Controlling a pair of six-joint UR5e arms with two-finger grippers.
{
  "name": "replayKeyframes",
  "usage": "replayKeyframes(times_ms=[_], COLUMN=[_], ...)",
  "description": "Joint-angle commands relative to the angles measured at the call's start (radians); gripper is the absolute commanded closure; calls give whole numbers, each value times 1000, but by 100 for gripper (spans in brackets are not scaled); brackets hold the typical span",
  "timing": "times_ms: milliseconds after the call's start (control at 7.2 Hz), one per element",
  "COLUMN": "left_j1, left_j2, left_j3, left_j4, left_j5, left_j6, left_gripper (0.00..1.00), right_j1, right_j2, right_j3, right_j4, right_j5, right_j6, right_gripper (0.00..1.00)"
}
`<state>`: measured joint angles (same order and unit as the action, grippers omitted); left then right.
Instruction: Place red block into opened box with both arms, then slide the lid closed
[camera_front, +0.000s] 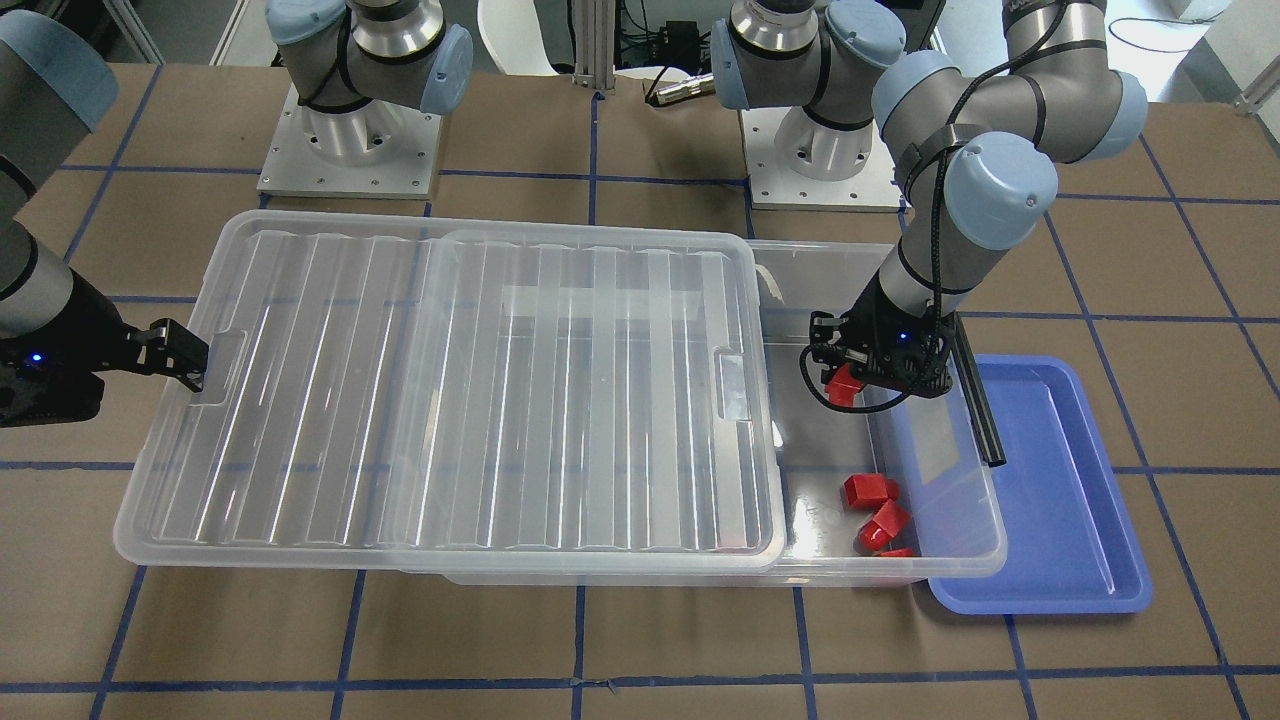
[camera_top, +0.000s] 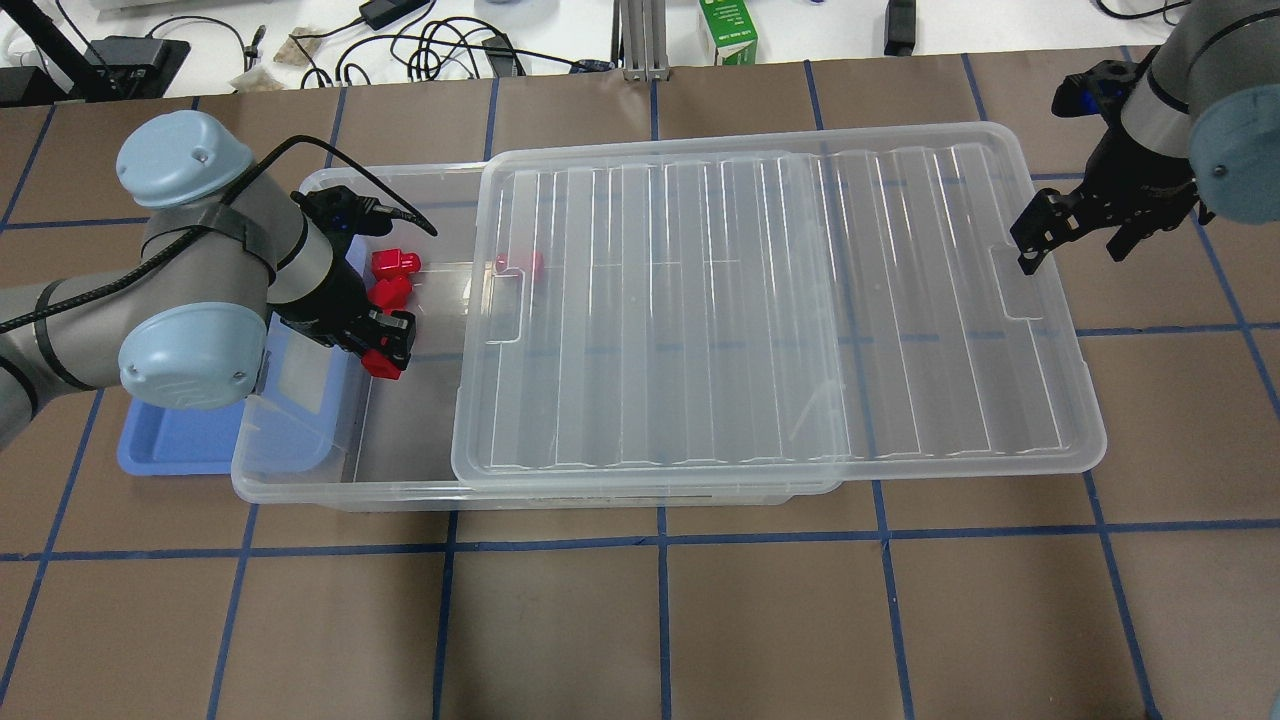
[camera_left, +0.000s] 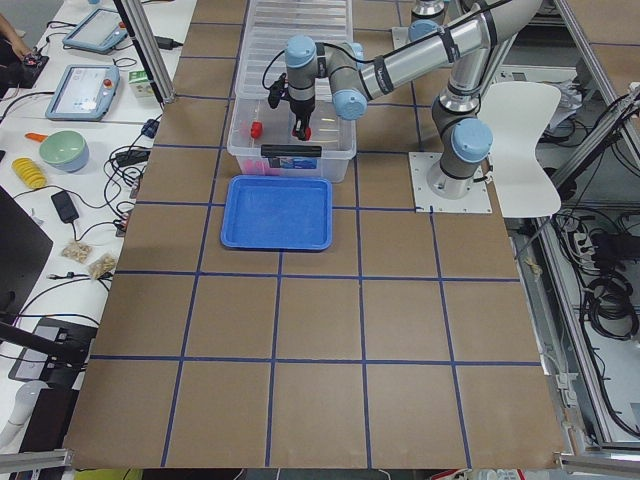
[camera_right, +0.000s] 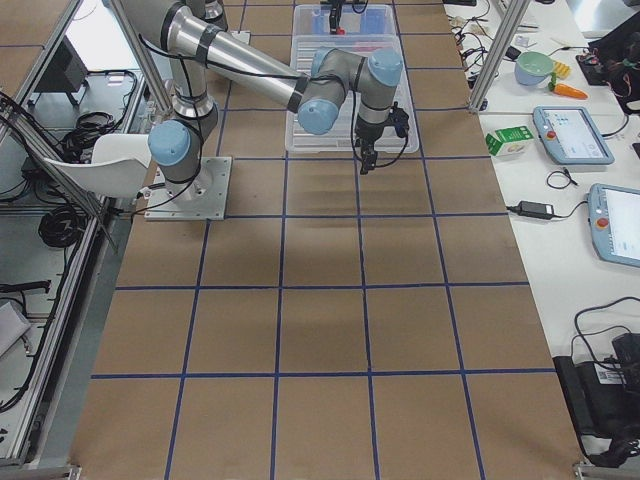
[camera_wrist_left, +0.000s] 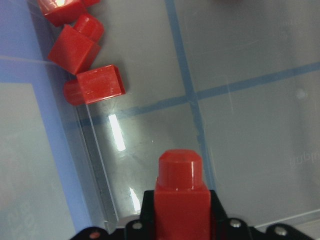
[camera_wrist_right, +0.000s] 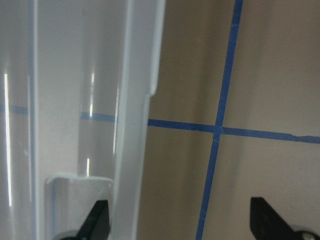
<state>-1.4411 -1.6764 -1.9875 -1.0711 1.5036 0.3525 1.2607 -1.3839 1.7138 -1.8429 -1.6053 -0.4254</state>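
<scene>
Box (camera_top: 330, 492): over its uncovered end my left gripper (camera_top: 386, 348) clamps the red block (camera_top: 380, 363); right gripper (camera_wrist_right: 181, 220) gapes astride its lid (camera_top: 760, 300) rim.

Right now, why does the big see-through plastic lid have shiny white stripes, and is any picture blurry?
Front-facing view: light bounces off the ribs of the big clear plastic lid as white streaks. Left wrist view: small white glints on the clear plastic box floor, beyond the held small red plastic block. Right wrist view: the lid's edge is very close and blurry.
</scene>
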Motion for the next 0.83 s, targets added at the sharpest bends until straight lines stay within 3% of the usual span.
replayKeyframes(times_ms=[0,139,278,556,694], left_j1=[1,1,1,-1,1], left_j2=[-22,-34,-34,-34,-34], left_j3=[-20,-37,-37,-37,-37], left_j4=[46,78,89,92,92], left_j5=[-2,-2,0,0,0], left_j6=[-1,-1,-1,-9,-42], left_gripper=[100,100,93,36,22], right_j1=[2,3,6,11,11], right_j2=[-9,-15,-36,-64,-73], right_j3=[-2,-6,-22,-69,-107], right_j4=[5,8,16,83,147], right_j5=[2,4,8,11,11], right_j6=[7,7,8,10,10], right_gripper=[0,0,0,0,0])
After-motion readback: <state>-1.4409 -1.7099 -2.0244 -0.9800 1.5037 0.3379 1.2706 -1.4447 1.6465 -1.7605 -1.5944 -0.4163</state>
